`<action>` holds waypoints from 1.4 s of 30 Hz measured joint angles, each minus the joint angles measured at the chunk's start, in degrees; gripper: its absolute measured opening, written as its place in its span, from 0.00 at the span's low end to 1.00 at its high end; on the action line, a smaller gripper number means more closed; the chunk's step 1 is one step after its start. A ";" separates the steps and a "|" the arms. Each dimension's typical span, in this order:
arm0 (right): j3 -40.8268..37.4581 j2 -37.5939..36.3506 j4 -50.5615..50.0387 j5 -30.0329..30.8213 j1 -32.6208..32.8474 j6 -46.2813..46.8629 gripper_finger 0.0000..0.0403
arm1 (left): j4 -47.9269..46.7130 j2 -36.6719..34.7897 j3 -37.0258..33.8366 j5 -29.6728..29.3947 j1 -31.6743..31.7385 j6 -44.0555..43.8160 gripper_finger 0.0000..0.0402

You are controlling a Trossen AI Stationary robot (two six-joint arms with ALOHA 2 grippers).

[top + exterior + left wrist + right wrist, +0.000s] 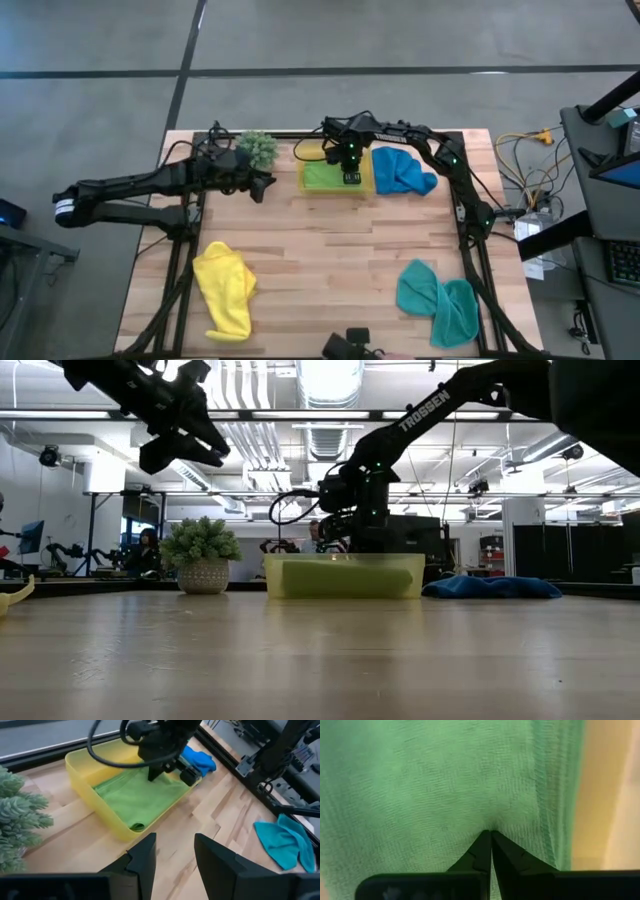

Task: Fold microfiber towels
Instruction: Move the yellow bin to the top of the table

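Observation:
The lime green towel (325,177) lies folded flat in the yellow tray (303,186) at the table's far middle. My right gripper (350,166) stands over it, fingers shut, tips down on the cloth (420,785). My left gripper (175,840) is open and empty, held well above the table (200,445) to the left of the tray, beside the plant. The blue towel (402,170) lies crumpled right of the tray. The yellow towel (225,285) lies at the near left and the teal towel (440,300) at the near right. My right gripper comes from above, pointing down, and its shut fingertips (485,842) meet the green towel's top surface (490,822) near the tray's right wall. The cloth puckers slightly at the tips. Whether any cloth is caught between them, I cannot tell. The towel lies flat in the tray.
A small spiky green plant in a pot (258,148) stands left of the tray, close to my left gripper. The tray's yellow wall (600,795) is close beside my right fingers. Bare wood lies across the table's middle. A camera mount (350,343) sits at the near edge.

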 joint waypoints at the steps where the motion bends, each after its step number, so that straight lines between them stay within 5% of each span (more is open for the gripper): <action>1: 0.31 -0.02 0.01 0.01 -0.22 0.89 0.02 | 0.39 0.35 0.02 0.09 -0.01 -0.04 0.30; 21: 7.34 1.73 -0.54 -6.14 0.11 -3.78 0.02 | 2.62 1.83 0.50 1.32 -0.76 -0.04 0.30; 28: 6.55 2.72 -0.72 -5.34 0.04 -3.53 0.02 | 2.66 1.66 0.50 1.37 -0.76 -0.06 0.30; 35: 7.11 3.52 0.53 4.55 -0.13 2.73 0.02 | 2.66 1.64 0.50 1.38 -0.76 -0.13 0.30; 42: 8.43 -1.96 -1.36 0.31 -1.14 6.32 0.02 | 2.83 1.61 0.87 1.48 -1.56 -0.10 0.30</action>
